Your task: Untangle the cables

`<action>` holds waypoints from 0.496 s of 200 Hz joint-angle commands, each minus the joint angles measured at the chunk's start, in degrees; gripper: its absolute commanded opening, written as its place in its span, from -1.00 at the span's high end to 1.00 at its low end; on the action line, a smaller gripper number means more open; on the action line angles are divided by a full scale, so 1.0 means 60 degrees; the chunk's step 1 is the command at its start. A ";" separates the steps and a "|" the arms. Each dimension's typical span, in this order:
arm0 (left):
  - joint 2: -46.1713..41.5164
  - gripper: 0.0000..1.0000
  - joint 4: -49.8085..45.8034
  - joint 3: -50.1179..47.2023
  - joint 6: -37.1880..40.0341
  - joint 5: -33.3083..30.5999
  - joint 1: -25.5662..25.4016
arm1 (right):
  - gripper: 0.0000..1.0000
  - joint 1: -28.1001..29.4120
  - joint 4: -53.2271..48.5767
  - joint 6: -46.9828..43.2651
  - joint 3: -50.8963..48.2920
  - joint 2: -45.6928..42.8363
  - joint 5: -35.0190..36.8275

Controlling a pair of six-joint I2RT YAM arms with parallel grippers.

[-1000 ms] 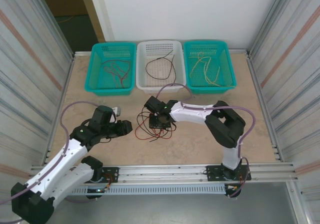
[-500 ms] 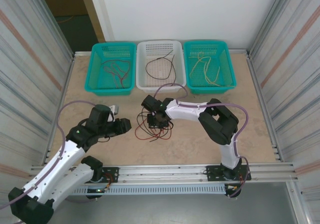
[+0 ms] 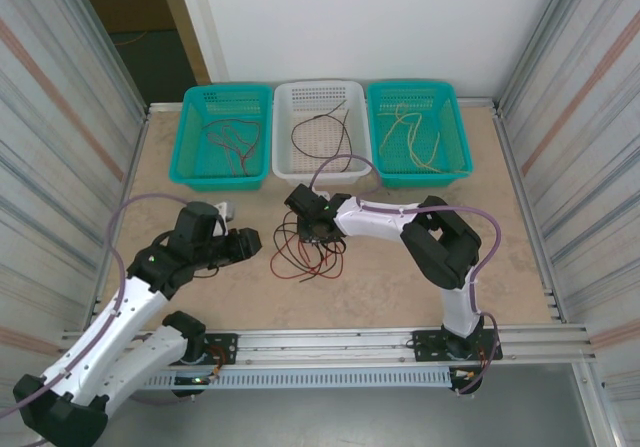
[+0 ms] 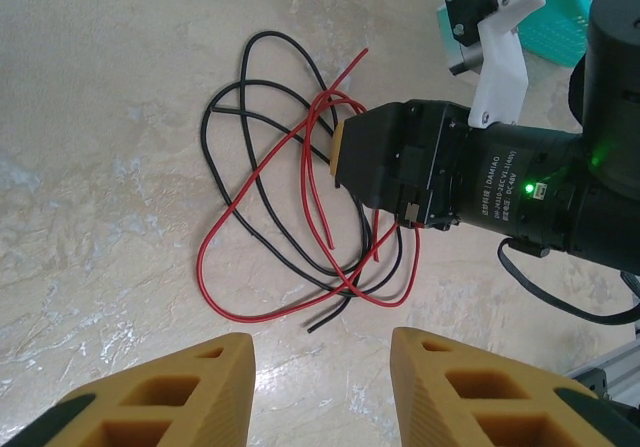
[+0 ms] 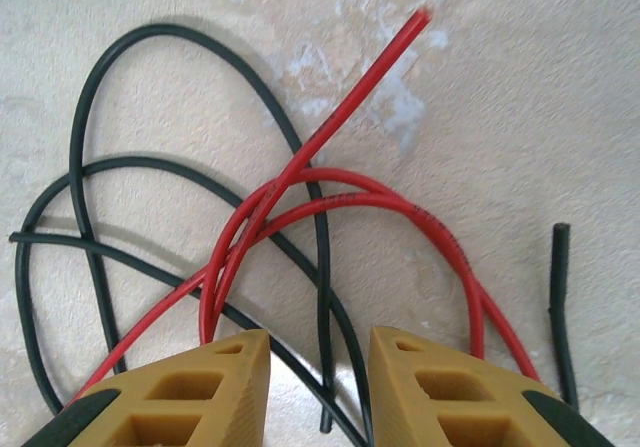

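While both tools stand parted, you have one tangle on the tabletop.
Thin red and black cables: looped, at 6 o'clock from the white plastic basket. Your right gripper: over them, fingers apart, nothing clamped. Your left gripper: at their 9 o'clock, partly open, empty.

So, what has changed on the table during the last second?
The open right tool moved slightly left and farther from its base, above the tangled thin red and black wires, gripping nothing. The open left tool rose a little. The wires and the white plastic basket behind them stayed in place.
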 commanded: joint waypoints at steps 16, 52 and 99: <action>-0.0534 0.15 -0.0134 -0.0341 -0.0211 -0.0204 -0.0045 | 0.40 -0.0154 0.0100 -0.0056 0.0544 -0.0124 0.1141; -0.0884 0.14 -0.0069 -0.0716 -0.0392 -0.0173 -0.0045 | 0.34 -0.0630 0.0397 0.0283 0.0775 0.0382 0.1160; -0.0588 0.14 0.0209 -0.0728 -0.0110 0.0061 -0.0045 | 0.29 -0.1086 0.0833 0.0520 0.1136 0.1207 0.0199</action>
